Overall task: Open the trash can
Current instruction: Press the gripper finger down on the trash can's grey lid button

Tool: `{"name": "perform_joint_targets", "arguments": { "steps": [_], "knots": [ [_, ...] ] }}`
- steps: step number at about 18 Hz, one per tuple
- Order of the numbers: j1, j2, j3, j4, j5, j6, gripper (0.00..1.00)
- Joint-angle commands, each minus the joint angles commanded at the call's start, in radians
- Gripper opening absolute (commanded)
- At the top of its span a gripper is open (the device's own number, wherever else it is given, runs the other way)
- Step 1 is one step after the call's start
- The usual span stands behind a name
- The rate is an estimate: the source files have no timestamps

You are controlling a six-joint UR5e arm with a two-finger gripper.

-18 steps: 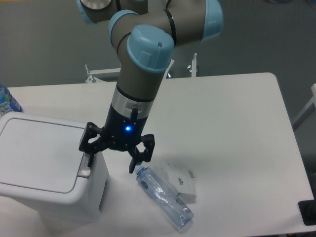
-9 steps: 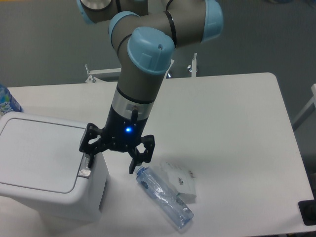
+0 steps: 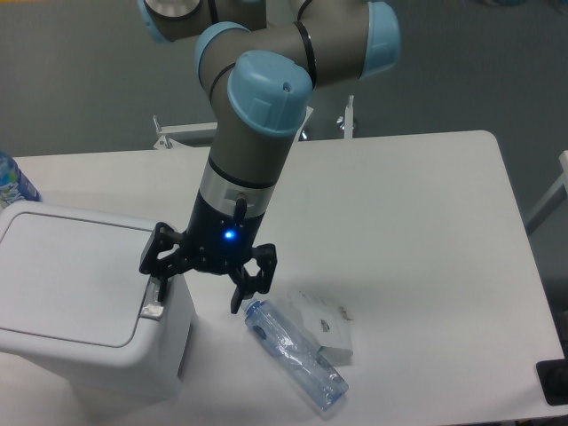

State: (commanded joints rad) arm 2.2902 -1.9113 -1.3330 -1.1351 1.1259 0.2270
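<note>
Lowered slightly, gripper (image 3: 199,293) spread wide, one finger (image 3: 161,286) over the grey latch (image 3: 152,310) of the closed trash can (image 3: 75,293), seemingly to press it.

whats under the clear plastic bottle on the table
The bottle lies on its side on the white table, its far end resting over a small white packet. The part of the packet beneath the bottle is covered, so what it is stays unclear.

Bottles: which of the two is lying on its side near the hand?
The clear bottle lying just right of the hand, against the white card. The other bottle is at the far left edge behind the trash can.
</note>
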Motion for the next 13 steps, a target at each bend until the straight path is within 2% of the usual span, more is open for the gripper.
{"name": "perform_joint_targets", "arguments": {
  "steps": [13],
  "knots": [
    [0.000, -0.008, 0.000, 0.000, 0.000, -0.002, 1.00]
  ]
}}
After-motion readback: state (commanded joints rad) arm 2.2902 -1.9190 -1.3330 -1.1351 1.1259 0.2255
